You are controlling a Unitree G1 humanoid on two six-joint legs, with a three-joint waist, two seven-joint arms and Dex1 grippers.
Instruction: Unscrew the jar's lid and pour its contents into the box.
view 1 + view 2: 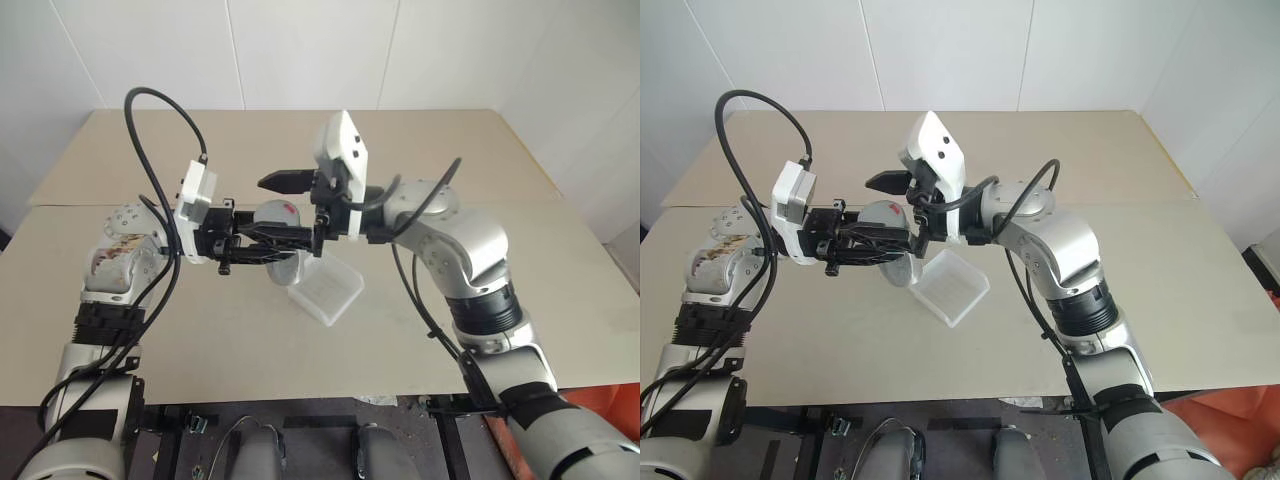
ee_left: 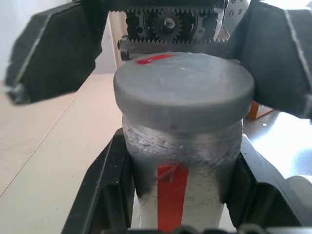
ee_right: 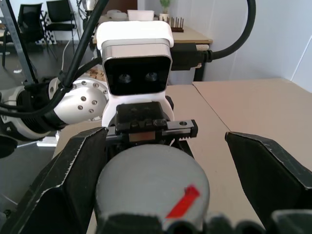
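Left wrist view shows me the small clear-grey cylindrical jar (image 2: 180,165) with its red mark, pinched at the body by the two black fingers of my left gripper (image 2: 181,195). It is held upright in the air above the beige table (image 1: 150,300). The round flat silver-grey screw lid (image 2: 184,92) is on the jar, not yet loosened as far as I judge. My right gripper (image 3: 165,180) faces it, the fingers (image 3: 73,180) spread wide on both sides of the lid without touching it.

The small square shallow box of translucent white plastic (image 1: 326,290) sits on the table just under the two grippers. I cannot see the contents through the jar wall.

I see two risks. If the right fingers close off-centre, they may slip on the smooth lid edge. If the left grip is too weak, the whole jar may turn together with the lid, and then nothing unscrews.
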